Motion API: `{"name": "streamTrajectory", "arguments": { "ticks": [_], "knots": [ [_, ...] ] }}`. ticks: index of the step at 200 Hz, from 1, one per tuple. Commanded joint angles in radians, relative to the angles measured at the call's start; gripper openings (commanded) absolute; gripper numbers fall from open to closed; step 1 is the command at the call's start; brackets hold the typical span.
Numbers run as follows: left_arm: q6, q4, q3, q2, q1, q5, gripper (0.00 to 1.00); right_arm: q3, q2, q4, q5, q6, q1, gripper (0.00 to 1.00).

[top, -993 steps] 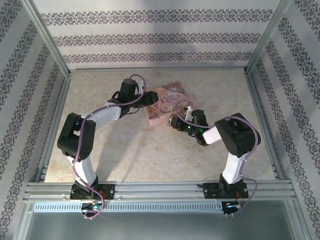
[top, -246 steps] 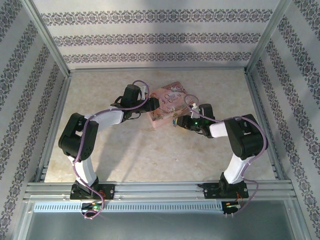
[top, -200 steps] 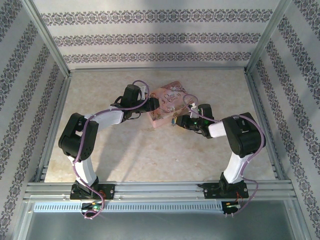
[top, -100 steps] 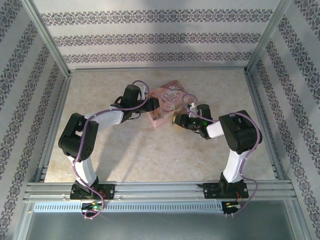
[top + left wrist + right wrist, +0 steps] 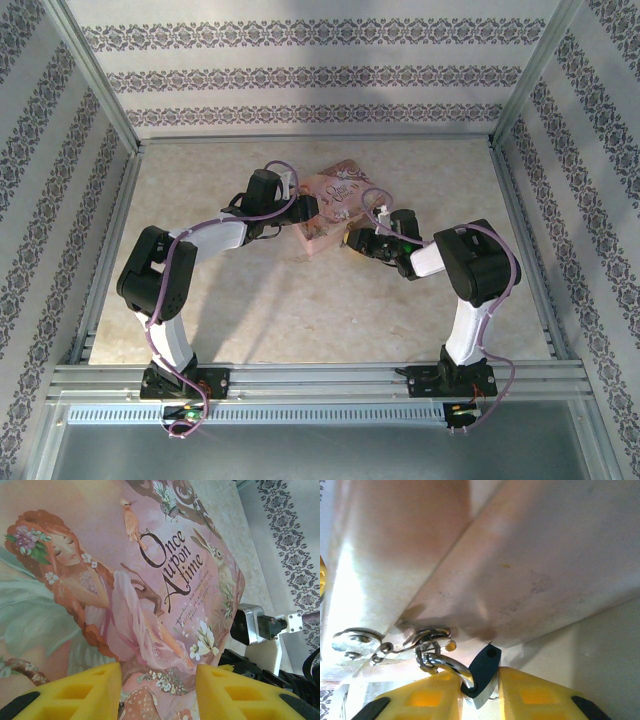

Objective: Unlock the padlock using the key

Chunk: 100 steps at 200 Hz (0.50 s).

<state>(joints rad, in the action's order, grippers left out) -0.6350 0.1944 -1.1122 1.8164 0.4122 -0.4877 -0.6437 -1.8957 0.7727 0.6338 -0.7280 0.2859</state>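
The padlock (image 5: 486, 669) is a tiny dark blue body with a silvery shackle (image 5: 451, 664). The shackle hooks through the metal hasp ring (image 5: 427, 641) on the side of the pink floral box (image 5: 336, 200). One shackle hole in the body shows empty. My right gripper (image 5: 480, 692) is shut on the padlock body, yellow fingers on both sides of it, and sits at the box's near right side (image 5: 352, 240). My left gripper (image 5: 159, 690) is open, its fingers spread over the box lid (image 5: 125, 580) at the box's left edge (image 5: 307, 210). The key is hidden.
The box stands at the back middle of the marbled table (image 5: 260, 300), between both arms. The right arm's wrist hardware (image 5: 260, 626) lies just beyond the box's right corner. Patterned walls and metal rails (image 5: 520, 230) close in the table.
My right gripper has crept left toward the box with the padlock, and the right elbow has swung inward. The box has shifted slightly. The left arm has stayed put over the last second.
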Motion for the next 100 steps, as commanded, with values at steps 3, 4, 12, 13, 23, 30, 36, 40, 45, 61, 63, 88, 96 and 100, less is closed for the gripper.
{"name": "streamTrajectory", "arguments": {
  "ticks": [3, 4, 12, 13, 23, 30, 36, 40, 45, 61, 63, 88, 96, 100],
  "knots": [
    [0.001, -0.088, 0.043, 0.013, 0.01, 0.018, 0.43, 0.033, 0.026, 0.053, -0.019, 0.022, -0.009, 0.27],
    [0.002, -0.089, 0.043, 0.013, 0.011, 0.019, 0.43, 0.035, 0.029, 0.053, -0.018, 0.022, -0.011, 0.27],
    [0.003, -0.089, 0.043, 0.012, 0.01, 0.02, 0.43, 0.051, 0.046, 0.053, -0.016, 0.029, -0.02, 0.27],
    [0.003, -0.089, 0.043, 0.012, 0.011, 0.021, 0.43, 0.054, 0.048, 0.053, -0.016, 0.03, -0.022, 0.27],
    [0.003, -0.089, 0.043, 0.011, 0.01, 0.023, 0.43, 0.074, 0.069, 0.053, -0.012, 0.04, -0.034, 0.28],
    [0.004, -0.09, 0.043, 0.012, 0.01, 0.023, 0.43, 0.088, 0.083, 0.053, -0.01, 0.046, -0.042, 0.3],
    [0.006, -0.091, 0.043, 0.013, 0.01, 0.025, 0.43, 0.098, 0.095, 0.053, -0.007, 0.05, -0.046, 0.31],
    [0.005, -0.091, 0.043, 0.013, 0.011, 0.026, 0.43, 0.103, 0.101, 0.054, -0.004, 0.052, -0.051, 0.32],
    [0.005, -0.092, 0.042, 0.013, 0.011, 0.027, 0.43, 0.111, 0.11, 0.055, 0.001, 0.056, -0.055, 0.33],
    [0.006, -0.092, 0.041, 0.013, 0.009, 0.026, 0.43, 0.122, 0.126, 0.064, 0.02, 0.064, -0.063, 0.36],
    [0.006, -0.092, 0.041, 0.014, 0.008, 0.026, 0.43, 0.123, 0.127, 0.067, 0.022, 0.064, -0.065, 0.36],
    [0.008, -0.096, 0.041, 0.011, 0.01, 0.026, 0.43, 0.113, 0.112, 0.123, 0.061, 0.051, -0.078, 0.4],
    [0.009, -0.098, 0.04, 0.012, 0.008, 0.025, 0.43, 0.107, 0.103, 0.151, 0.072, 0.041, -0.082, 0.42],
    [0.009, -0.098, 0.04, 0.011, 0.01, 0.025, 0.43, 0.106, 0.098, 0.165, 0.078, 0.035, -0.084, 0.43]
  ]
}}
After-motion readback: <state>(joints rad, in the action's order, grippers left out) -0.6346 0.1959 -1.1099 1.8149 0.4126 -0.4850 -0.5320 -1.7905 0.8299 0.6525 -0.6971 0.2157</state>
